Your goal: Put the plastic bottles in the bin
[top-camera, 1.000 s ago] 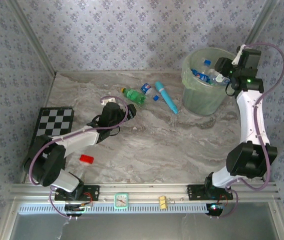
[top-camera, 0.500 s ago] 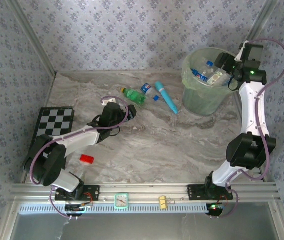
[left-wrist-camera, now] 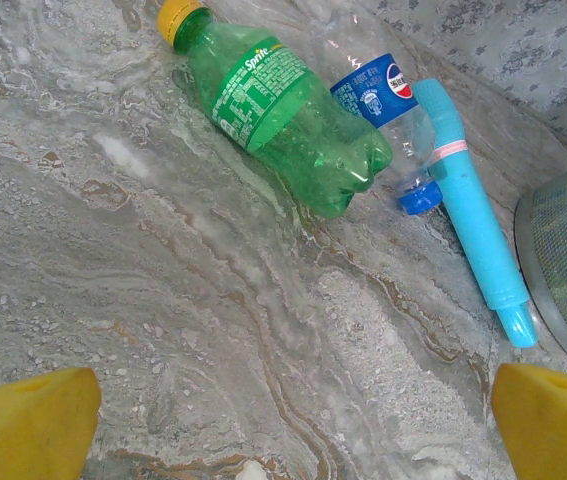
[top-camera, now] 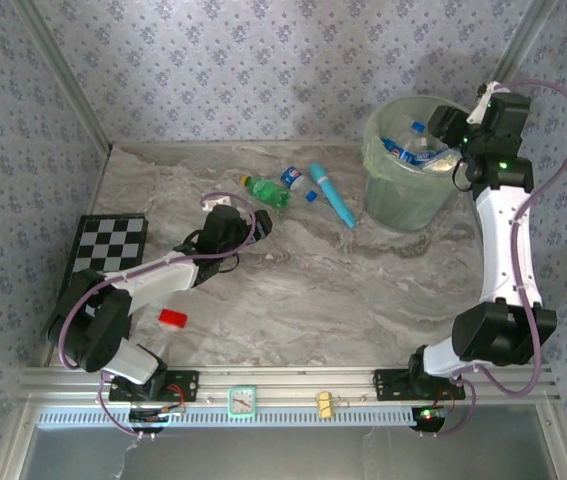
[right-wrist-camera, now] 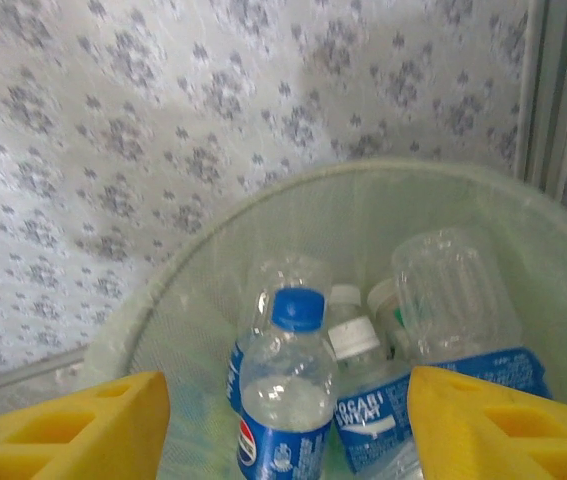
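Two plastic bottles lie on the marble table: a green bottle point(top-camera: 266, 191) point(left-wrist-camera: 283, 110) with a yellow cap, and behind it a clear bottle point(top-camera: 291, 177) point(left-wrist-camera: 383, 95) with a blue label. My left gripper point(top-camera: 253, 220) point(left-wrist-camera: 293, 400) hovers open just short of them, nothing between its fingers. The pale green bin point(top-camera: 373, 140) point(right-wrist-camera: 263, 215) stands at the back right and holds several clear bottles, among them a blue-capped bottle point(right-wrist-camera: 285, 400). My right gripper point(top-camera: 443, 130) point(right-wrist-camera: 288, 420) hangs open over the bin's right rim, touching none of them.
A slim teal tube point(top-camera: 332, 195) point(left-wrist-camera: 468, 200) lies between the two bottles and the bin. A small red block point(top-camera: 172, 318) sits near the left arm's base, and a checkerboard point(top-camera: 110, 245) lies at the left edge. Patterned walls close in the back and sides.
My right gripper has opened over the bin and a clear bottle has dropped from it among the others. The right arm has shifted slightly. The left arm has not moved.
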{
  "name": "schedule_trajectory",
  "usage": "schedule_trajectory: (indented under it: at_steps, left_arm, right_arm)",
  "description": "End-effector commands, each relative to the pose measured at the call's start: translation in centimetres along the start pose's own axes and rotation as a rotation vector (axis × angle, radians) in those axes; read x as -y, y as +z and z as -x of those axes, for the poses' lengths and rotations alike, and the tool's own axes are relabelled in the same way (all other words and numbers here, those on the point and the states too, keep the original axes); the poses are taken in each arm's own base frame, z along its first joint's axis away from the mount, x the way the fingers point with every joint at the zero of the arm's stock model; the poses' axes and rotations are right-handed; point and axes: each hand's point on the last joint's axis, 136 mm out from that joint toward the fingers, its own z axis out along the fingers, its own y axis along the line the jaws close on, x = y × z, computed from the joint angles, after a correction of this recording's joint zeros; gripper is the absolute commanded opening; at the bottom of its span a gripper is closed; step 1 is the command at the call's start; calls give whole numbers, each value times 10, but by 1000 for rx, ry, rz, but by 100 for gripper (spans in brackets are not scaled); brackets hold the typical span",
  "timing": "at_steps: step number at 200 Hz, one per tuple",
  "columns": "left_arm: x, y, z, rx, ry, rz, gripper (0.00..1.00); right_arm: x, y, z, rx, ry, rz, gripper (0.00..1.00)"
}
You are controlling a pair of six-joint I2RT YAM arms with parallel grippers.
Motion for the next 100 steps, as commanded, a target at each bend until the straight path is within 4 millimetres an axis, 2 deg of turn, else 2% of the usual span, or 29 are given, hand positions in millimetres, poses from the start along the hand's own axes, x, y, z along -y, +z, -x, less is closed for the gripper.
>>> schedule_trajectory:
  at_steps: [1, 32, 61, 78, 100]
  left_arm:
    - [9, -2, 10, 15, 0, -21, 99]
    - [9, -3, 13, 17, 7, -19, 100]
    - [8, 1, 21, 4, 5, -9, 100]
    - [5, 7, 30, -16, -16, 10, 100]
    - [3, 16, 43, -26, -46, 22, 100]
  right_arm:
    - [7, 17, -17, -47, 26, 8, 65]
    - [16, 34, -35, -106, 43, -5, 65]
    - [25, 45, -44, -147, 73, -11, 66]
    - [25, 44, -42, -149, 85, -3, 66]
    - [18, 35, -30, -113, 74, 7, 70]
